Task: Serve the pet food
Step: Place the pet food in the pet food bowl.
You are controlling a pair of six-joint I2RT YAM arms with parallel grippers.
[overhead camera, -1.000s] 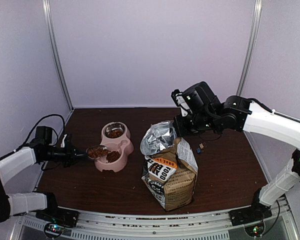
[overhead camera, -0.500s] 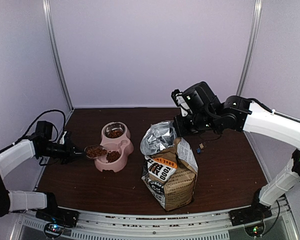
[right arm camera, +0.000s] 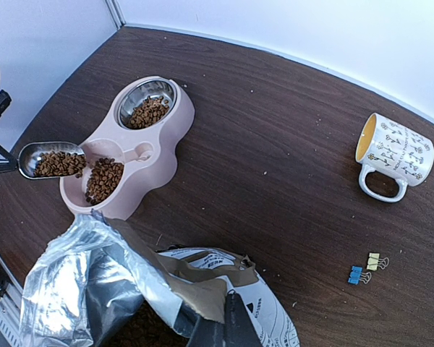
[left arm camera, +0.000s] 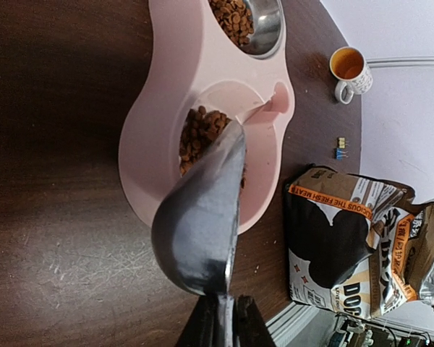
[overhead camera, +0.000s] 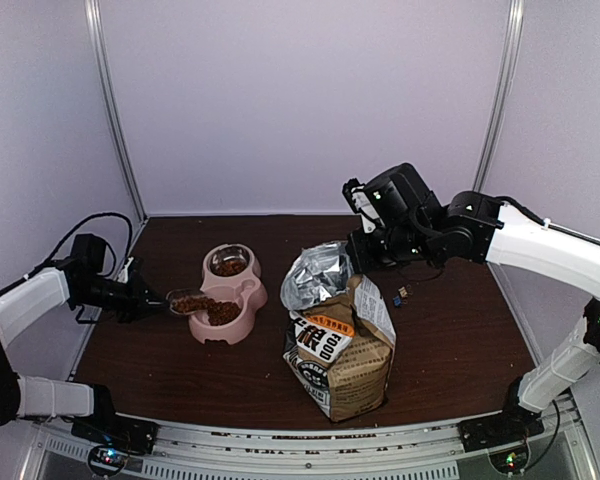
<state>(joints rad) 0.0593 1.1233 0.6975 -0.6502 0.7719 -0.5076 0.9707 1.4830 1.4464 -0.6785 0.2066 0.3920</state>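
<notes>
The pet food is small brown kibble. Some lies in the silver scoop (right arm camera: 50, 160), whose handle sits in my shut left gripper (left arm camera: 224, 303). The scoop's (overhead camera: 185, 300) mouth rests at the left edge of the pink double bowl (overhead camera: 246, 291), over its near hollow. That hollow holds a heap of kibble (right arm camera: 103, 179), and the far metal insert (left arm camera: 267, 29) holds more. My right gripper (right arm camera: 228, 318) is shut on the rim of the open kraft bag (overhead camera: 340, 360), holding its silver-lined mouth (right arm camera: 79, 289) open. More kibble shows dark inside.
A patterned mug (right arm camera: 390, 155) lies on its side on the dark wooden table (right arm camera: 275, 144) to the right of the bowl, with small binder clips (right arm camera: 365, 269) nearer the bag. White walls close in the table on three sides.
The left arm has drawn back to the left, and the scoop has slid slightly left along the bowl's edge. The right arm and the bag have not moved.
</notes>
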